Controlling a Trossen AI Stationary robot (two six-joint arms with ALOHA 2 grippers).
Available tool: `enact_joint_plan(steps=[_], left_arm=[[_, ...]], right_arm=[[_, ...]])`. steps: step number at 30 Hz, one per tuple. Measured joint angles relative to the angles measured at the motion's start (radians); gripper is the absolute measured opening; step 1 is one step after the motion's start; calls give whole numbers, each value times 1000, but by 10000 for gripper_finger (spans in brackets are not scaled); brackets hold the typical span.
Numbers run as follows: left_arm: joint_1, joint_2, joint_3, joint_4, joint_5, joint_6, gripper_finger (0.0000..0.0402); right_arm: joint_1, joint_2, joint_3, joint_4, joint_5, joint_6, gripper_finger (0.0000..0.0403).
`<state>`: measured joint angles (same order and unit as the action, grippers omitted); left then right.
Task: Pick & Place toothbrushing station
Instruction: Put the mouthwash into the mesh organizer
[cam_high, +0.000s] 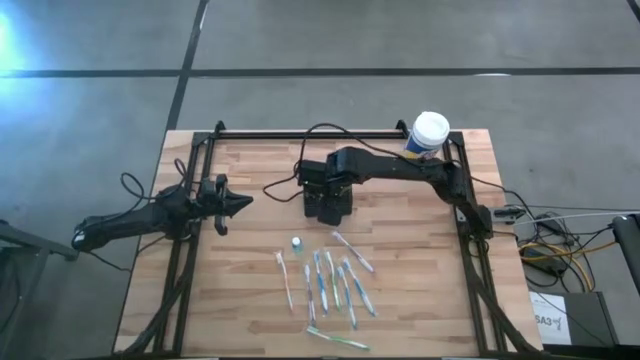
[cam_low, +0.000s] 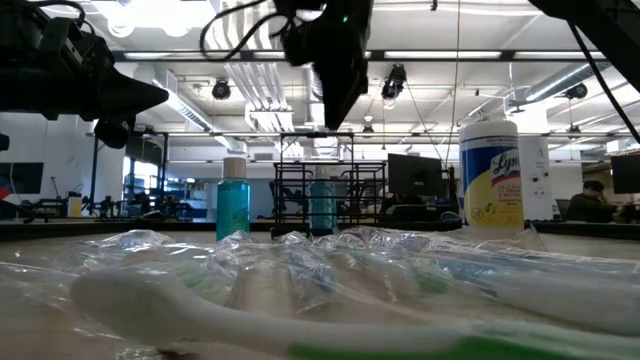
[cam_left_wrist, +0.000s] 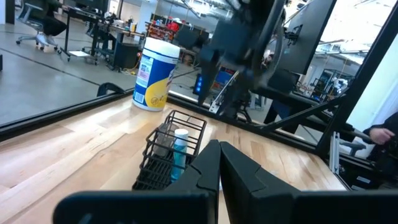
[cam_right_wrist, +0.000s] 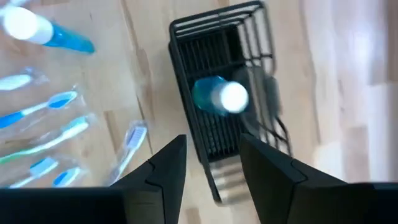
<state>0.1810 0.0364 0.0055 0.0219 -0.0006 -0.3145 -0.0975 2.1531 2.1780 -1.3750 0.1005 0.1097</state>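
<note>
Nearest you in the low view, wrapped toothbrushes (cam_low: 330, 290) blur across the bottom of the frame, their packaging print unreadable. Behind them, at centre, the black wire toothbrushing station (cam_low: 315, 200) stands on the table (cam_high: 250, 290) with a blue bottle (cam_low: 322, 203) inside; a second blue bottle (cam_low: 232, 208) stands to its left. Your right gripper (cam_right_wrist: 211, 168) hangs above the station, fingers parted, holding nothing. At right, the yellow canister (cam_low: 491, 175) shows "Lyso", the last letter turned out of sight. At the high view's left, your left gripper (cam_high: 235, 203) waits, fingers pressed together, empty.
</note>
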Motion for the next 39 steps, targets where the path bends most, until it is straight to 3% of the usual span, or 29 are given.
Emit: enact_joint_plan(steps=[6,10,17,21,25,32,39], left_arm=[[0,0,0,0,0,0,12],[0,0,0,0,0,0,12],[0,0,0,-3,5,0,12],[0,0,0,-4,4,0,12],[0,1,0,-4,2,0,12],[0,1,0,-4,1,9,12],[0,1,0,28,-2,74,12]], right_arm=[[13,-149,-29,42,37,-26,123],[40,-321,-158,189,62,-82,92],[74,-707,-623,565,33,-87,15],[68,-951,-945,947,-119,-84,11],[62,-1173,-1211,1222,-158,-77,9],[62,-1503,-1537,1434,-191,-67,8],[62,-1721,-1727,1487,-181,-66,8]])
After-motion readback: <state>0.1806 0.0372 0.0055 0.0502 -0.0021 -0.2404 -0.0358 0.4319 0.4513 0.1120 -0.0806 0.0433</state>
